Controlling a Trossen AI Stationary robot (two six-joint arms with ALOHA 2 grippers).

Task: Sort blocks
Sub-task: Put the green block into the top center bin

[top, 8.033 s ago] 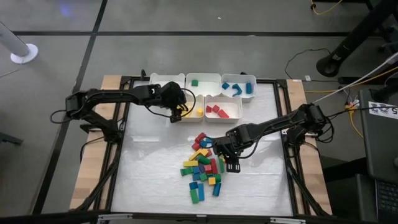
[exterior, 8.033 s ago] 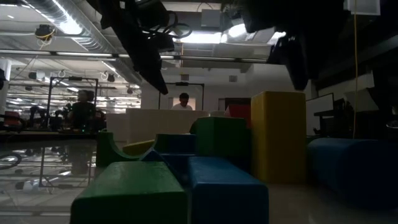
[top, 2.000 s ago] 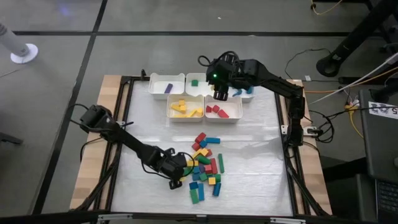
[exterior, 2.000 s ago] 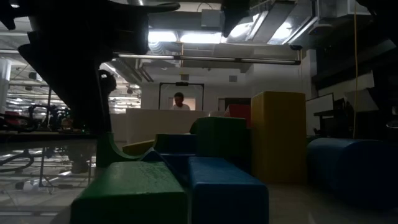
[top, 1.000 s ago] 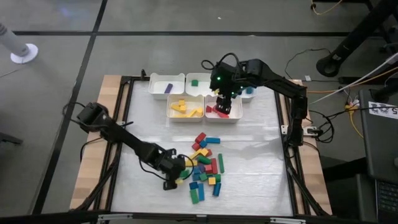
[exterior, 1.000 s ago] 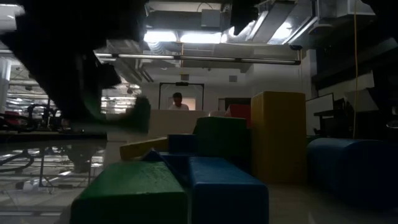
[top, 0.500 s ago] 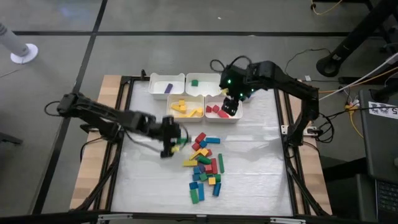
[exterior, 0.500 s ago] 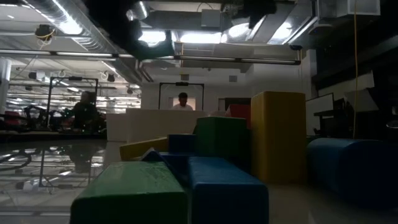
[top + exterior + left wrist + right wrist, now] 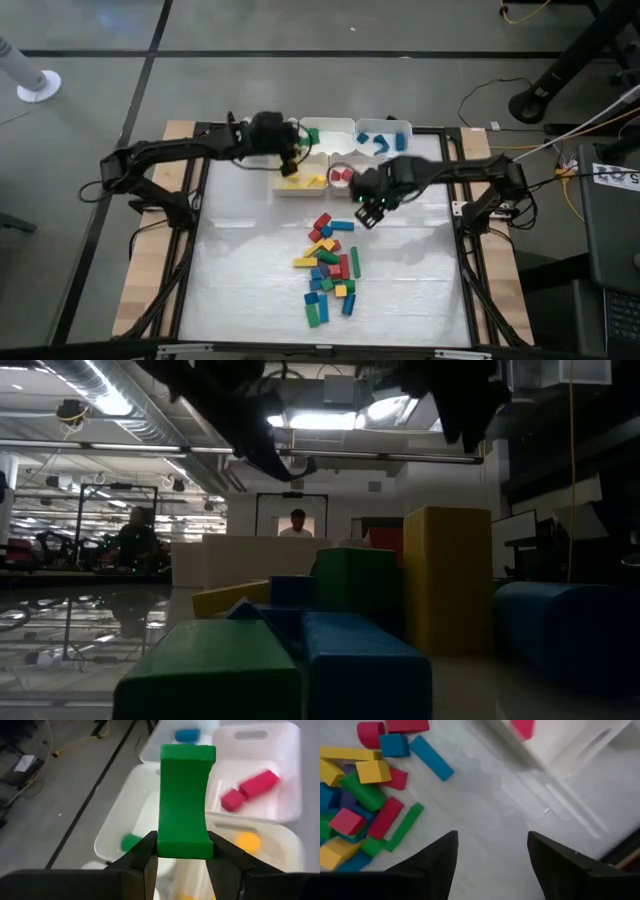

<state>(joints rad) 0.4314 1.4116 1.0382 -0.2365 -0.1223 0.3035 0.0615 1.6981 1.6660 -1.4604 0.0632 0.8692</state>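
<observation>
White desk (image 9: 250,290) carried loose blocks (image 9: 328,268). Left tool (image 9: 182,851) clenched green block (image 9: 185,802) over bins (image 9: 330,150); mistimed drop risked wrong bin. Right tool (image 9: 492,851) gaped empty.

In the high view the left arm (image 9: 200,148) covers much of the back-left bin (image 9: 262,158). In the left wrist view the green block (image 9: 185,800) hides part of the bins behind it.

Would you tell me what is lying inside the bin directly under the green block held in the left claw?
Yellow blocks lie in the bin; the held green block and left claw cover the rest.
</observation>
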